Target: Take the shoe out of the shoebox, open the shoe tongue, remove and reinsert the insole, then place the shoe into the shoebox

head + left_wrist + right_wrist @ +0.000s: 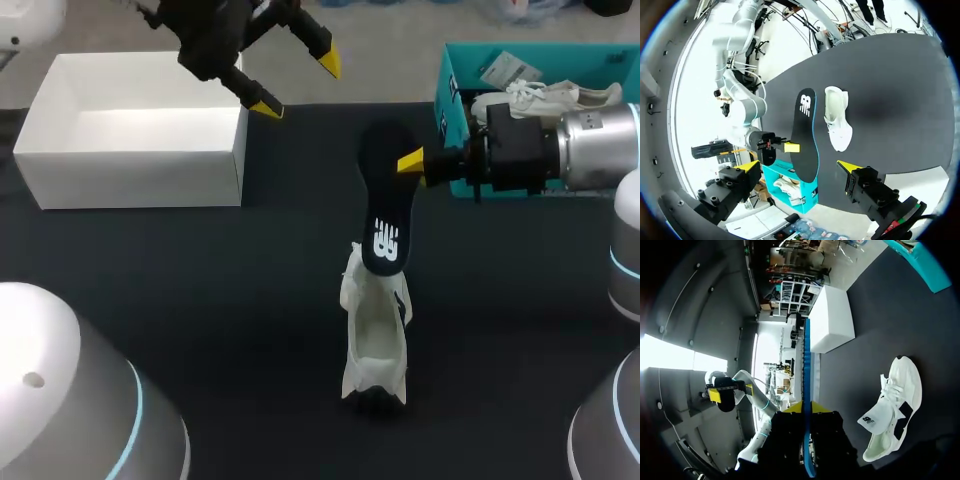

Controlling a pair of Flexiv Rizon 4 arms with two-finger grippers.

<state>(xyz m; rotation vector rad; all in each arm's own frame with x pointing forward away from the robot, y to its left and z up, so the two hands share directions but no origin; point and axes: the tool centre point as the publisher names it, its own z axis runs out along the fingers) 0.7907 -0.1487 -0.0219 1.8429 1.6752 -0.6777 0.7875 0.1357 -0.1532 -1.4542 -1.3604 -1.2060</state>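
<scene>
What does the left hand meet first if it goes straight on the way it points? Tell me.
Probably the dark insole, which the right hand holds up, straight ahead of the open left hand. How far off it is cannot be judged.

The insole [385, 195] covers the far end of the shoe [375, 350]. Beside the insole, the teal shoebox [447, 100] is cut off by the edge and partly hidden behind the right arm [590, 145].

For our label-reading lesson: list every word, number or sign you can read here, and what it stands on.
Insole: white logo mark, no legible words.
Shoe tongue: small dark logo, too small to read.
Tag in the teal shoebox: print too blurred to read.
Nothing can be quoted as text.
</scene>
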